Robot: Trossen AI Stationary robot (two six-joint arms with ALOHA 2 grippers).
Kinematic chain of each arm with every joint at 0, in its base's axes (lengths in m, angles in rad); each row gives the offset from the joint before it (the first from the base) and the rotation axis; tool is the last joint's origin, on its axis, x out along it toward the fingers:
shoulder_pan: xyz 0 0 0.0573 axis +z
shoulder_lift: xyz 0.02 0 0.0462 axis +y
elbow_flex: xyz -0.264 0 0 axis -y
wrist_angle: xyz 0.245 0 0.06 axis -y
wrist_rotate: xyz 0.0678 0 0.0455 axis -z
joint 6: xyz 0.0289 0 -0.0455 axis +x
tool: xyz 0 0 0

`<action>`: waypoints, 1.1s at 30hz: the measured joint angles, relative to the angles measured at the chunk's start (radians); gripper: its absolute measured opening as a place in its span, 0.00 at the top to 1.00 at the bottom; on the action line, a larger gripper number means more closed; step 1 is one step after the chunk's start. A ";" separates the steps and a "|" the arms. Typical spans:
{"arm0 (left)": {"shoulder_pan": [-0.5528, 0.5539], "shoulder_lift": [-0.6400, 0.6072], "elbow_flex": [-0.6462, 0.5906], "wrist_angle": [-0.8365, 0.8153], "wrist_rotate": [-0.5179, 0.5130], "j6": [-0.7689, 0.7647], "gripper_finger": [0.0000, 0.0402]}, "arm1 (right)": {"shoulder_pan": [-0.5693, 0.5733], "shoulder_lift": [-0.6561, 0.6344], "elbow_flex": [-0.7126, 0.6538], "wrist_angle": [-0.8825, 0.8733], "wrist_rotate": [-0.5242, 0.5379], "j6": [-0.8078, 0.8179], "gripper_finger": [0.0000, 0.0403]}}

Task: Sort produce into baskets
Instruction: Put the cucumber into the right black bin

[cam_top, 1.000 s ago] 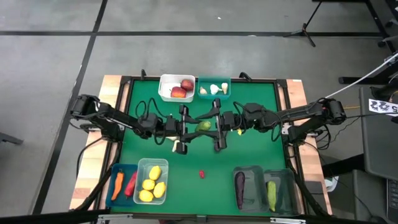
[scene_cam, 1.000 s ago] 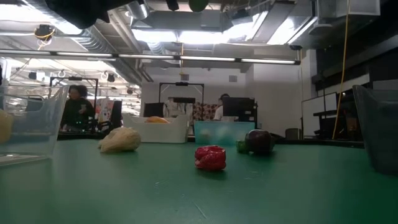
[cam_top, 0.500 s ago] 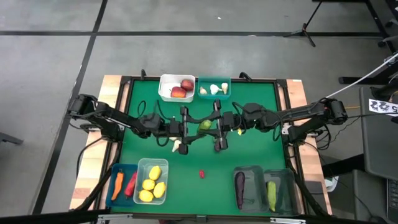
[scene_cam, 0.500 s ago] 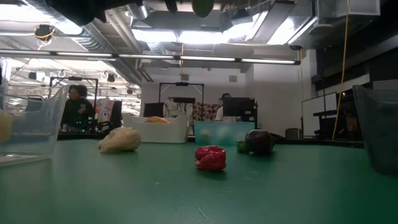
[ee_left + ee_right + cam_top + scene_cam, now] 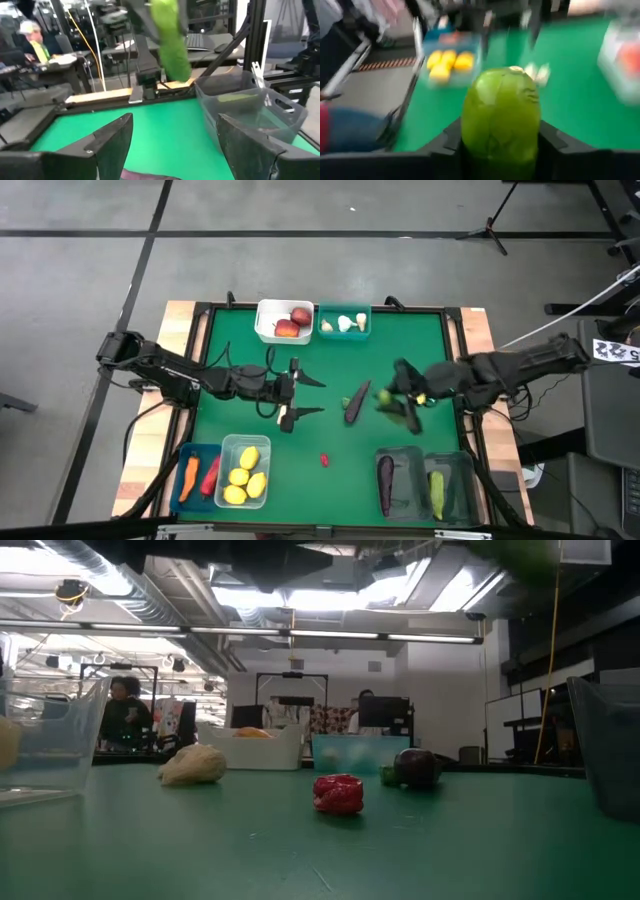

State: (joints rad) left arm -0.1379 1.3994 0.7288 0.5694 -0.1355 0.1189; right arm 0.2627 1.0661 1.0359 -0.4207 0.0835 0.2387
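In the high view the right gripper (image 5: 392,401) sits right of centre high above the green table (image 5: 400,350), its fingers clamped together on a green cucumber (image 5: 384,397). The right wrist view shows that cucumber (image 5: 501,116) upright between the two dark fingers, filling the middle of the frame. The left gripper (image 5: 305,396) is left of centre, its two fingers spread apart and holding nothing; in the left wrist view the fingers (image 5: 112,137) stand wide at the bottom of the frame, with the cucumber (image 5: 170,39) hanging at the top centre beyond them.

A garlic bulb (image 5: 291,418) lies just beside the left gripper's lower finger. A dark eggplant (image 5: 356,406) lies on the table in the middle of the frame, between the two grippers. A small red piece (image 5: 324,459) lies alone below centre.

At the top centre, the white basket (image 5: 268,330) holds red apples (image 5: 293,322), and the teal basket (image 5: 358,333) beside it holds garlic (image 5: 345,323). At the lower left, the blue basket (image 5: 197,448) holds a carrot (image 5: 188,478) and a red chilli (image 5: 210,476); the clear pale basket (image 5: 228,444) next to it holds lemons (image 5: 244,476). At the lower right, one dark basket (image 5: 402,452) holds an eggplant (image 5: 386,481), the other (image 5: 456,458) a cucumber (image 5: 436,493).

In the low view the red piece (image 5: 338,794) is at centre, a garlic bulb (image 5: 194,765) to its left.
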 joint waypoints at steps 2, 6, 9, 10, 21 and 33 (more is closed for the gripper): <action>0.000 0.000 0.000 -0.012 0.000 -0.023 0.30 | 0.076 -0.030 0.000 -0.121 0.003 0.146 0.67; 0.001 0.000 0.000 -0.014 -0.001 -0.061 0.30 | 0.269 -0.052 0.000 -0.348 0.080 0.497 0.66; 0.001 0.000 0.000 -0.014 -0.001 -0.092 0.30 | 0.444 -0.031 -0.021 -0.414 0.170 0.749 0.65; 0.001 0.000 0.000 -0.014 -0.001 -0.099 0.30 | 0.498 -0.021 -0.033 -0.413 0.193 0.813 0.65; 0.002 0.001 0.000 -0.011 -0.003 -0.131 0.30 | 0.863 0.173 -0.066 -0.407 0.299 1.451 0.64; 0.039 0.011 0.000 -0.014 -0.045 -0.302 0.30 | 0.975 0.302 -0.066 -0.469 0.275 1.937 0.55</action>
State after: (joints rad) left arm -0.0992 1.4104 0.7288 0.5553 -0.1806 -0.1833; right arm 1.2373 1.3683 0.9703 -0.8901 0.3589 2.1755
